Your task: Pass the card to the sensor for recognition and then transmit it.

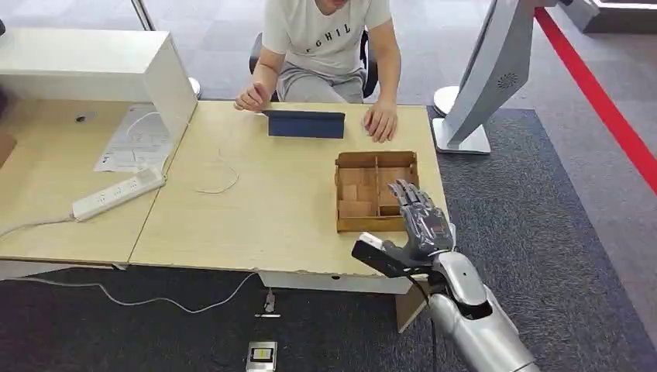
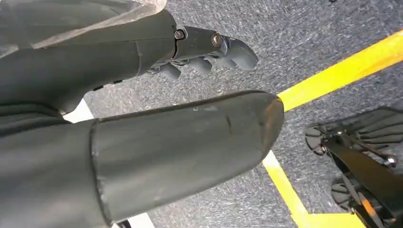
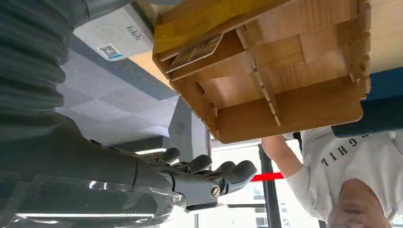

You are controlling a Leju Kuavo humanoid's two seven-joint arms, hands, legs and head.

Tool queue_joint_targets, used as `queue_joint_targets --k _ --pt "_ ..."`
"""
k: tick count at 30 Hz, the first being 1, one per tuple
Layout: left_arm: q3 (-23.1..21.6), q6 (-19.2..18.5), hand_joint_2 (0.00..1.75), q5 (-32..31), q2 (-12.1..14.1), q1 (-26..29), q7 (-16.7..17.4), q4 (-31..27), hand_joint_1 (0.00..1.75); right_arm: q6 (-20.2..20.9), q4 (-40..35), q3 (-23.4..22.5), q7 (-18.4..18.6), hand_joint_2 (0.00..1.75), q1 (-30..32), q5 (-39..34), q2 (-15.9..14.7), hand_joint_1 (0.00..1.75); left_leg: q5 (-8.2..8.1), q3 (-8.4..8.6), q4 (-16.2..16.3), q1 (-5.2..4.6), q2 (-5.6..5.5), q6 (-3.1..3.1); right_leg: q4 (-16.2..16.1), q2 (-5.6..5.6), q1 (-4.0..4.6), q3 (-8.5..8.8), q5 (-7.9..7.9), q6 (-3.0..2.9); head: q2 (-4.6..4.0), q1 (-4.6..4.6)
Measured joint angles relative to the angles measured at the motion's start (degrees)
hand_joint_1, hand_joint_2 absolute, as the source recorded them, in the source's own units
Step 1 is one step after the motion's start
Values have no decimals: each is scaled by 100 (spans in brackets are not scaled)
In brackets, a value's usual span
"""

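Hovering over the wooden box (image 1: 376, 191), the right hand (image 1: 422, 219) was spread and held nothing, seemingly poised to pick a card (image 3: 195, 53).

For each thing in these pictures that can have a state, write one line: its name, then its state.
right hand: open, fingers spread over the box's near right corner, holding nothing
left hand: hangs over the carpet, fingers open, holding nothing
wooden box: open-topped, partitioned, flat on the table
card: lying in a box compartment
tablet: propped upright, facing the person
power strip: lying on the table, corded
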Motion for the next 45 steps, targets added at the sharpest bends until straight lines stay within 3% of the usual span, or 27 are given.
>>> queue_joint_targets --k 19,45 --pt "0 20 0 101 2 30 170 0 0 -94 1321 -55 -271 175 -653 504 331 0 0 2 0 -1 3 0 0 1 -1 0 0 0 0 0" --pt "0 15 0 88 31 41 236 2 0 -297 2307 -324 -525 175 -921 611 317 0 0 2 0 -1 3 0 -1 1 -1 1 1 0 0 0"
